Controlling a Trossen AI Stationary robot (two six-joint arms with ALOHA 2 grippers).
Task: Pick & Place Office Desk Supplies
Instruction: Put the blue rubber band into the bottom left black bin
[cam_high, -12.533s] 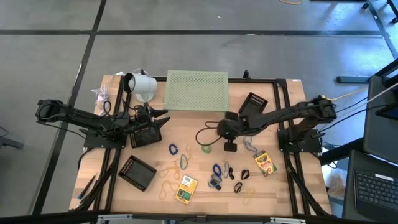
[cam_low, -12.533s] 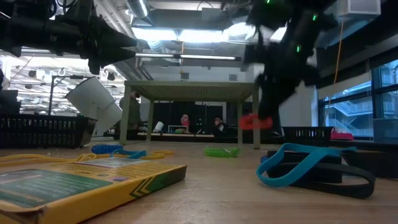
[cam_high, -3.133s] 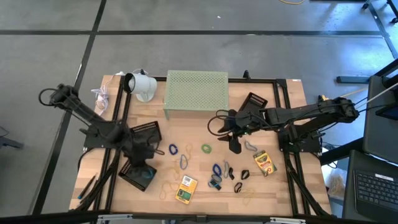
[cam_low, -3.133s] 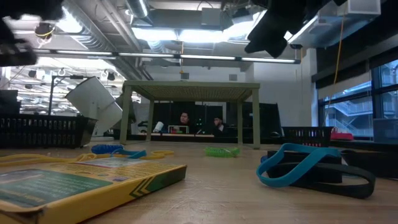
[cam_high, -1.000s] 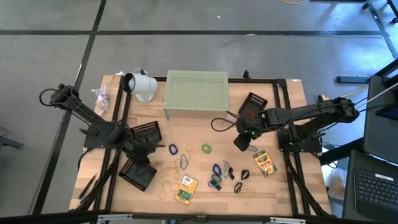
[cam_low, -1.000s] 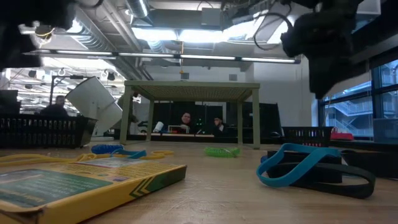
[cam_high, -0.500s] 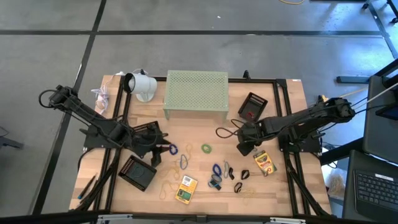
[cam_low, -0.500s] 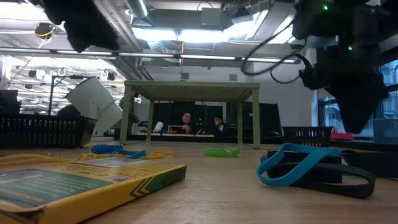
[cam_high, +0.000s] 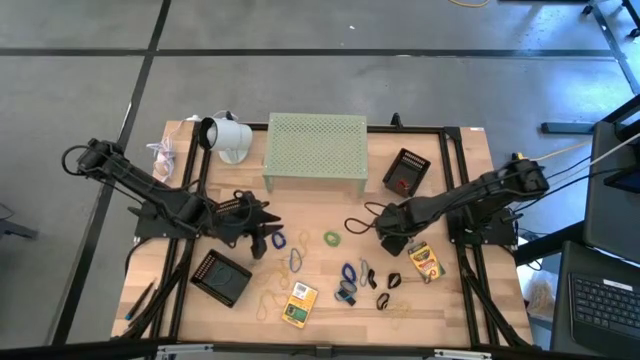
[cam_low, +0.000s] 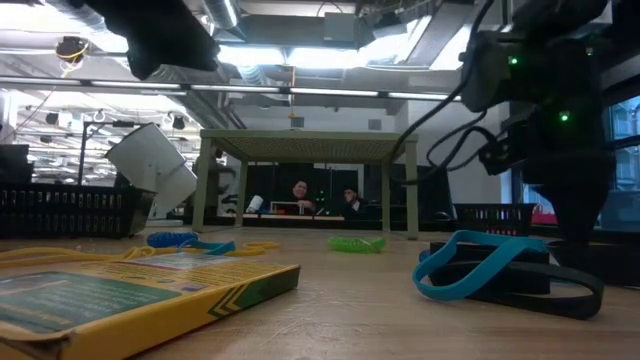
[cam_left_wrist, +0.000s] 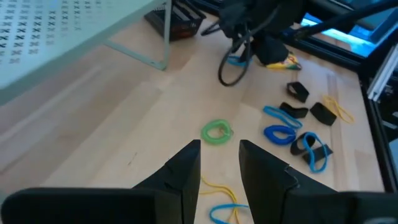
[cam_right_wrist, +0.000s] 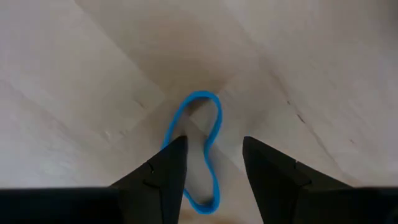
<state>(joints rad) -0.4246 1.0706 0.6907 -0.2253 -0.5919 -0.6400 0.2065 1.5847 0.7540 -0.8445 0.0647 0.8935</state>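
Observation:
The office desk supplies lie loose on the wooden table: blue bands (cam_high: 278, 240), a green band (cam_high: 332, 239), black bands (cam_high: 370, 278) and two yellow-green card boxes (cam_high: 298, 304) (cam_high: 425, 262). My right gripper (cam_high: 393, 243) points down, open, over a blue rubber band (cam_right_wrist: 198, 146), which lies flat and runs up between the fingers. My left gripper (cam_high: 262, 232) hangs open left of the bands. In the left wrist view (cam_left_wrist: 214, 168) the green band (cam_left_wrist: 216, 131) lies ahead of it. My right gripper comes at the blue band from above, fingers pointing down. One fingertip (cam_right_wrist: 171, 155) stands right at the band's side (cam_right_wrist: 176, 132); whether it touches the band I cannot tell. The band lies flat on the wood.
The pale green perforated riser (cam_high: 315, 146) and a white cup-shaped object (cam_high: 228, 138) stand at the far side. Black trays sit at the near left (cam_high: 221, 278), under my left arm (cam_high: 232, 208) and at the far right (cam_high: 405, 172). A black cable (cam_high: 362, 222) loops beside my right gripper.
My left gripper has swung from above the near-left black tray toward the table's right and far edges, stopping beside the blue bands. My right gripper has gone toward the near edge and down onto the blue band. No object has moved.

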